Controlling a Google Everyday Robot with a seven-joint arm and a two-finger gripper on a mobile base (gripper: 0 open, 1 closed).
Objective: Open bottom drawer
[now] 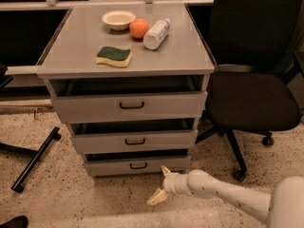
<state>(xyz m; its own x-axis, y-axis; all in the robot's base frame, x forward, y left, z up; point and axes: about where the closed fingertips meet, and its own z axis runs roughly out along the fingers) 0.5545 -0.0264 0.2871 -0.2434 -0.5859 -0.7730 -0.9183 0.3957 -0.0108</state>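
The bottom drawer (111,167) is the lowest and narrowest of three grey drawer fronts in the cabinet, with a small black loop handle (138,166) at its centre. It stands slightly ajar, a dark gap showing above its front. My gripper (161,184) hangs low over the floor, just right of and below the drawer's front, a short way from the handle. Its two cream fingers are spread apart, one pointing up toward the drawer, one down, with nothing between them. The white arm (228,194) reaches in from the lower right.
The middle drawer (104,142) and top drawer (90,109) are also slightly ajar. On the cabinet top lie a sponge (114,56), bowl (118,19), orange (139,28) and bottle (156,33). A black office chair (251,99) stands right; a black bar (36,158) lies left.
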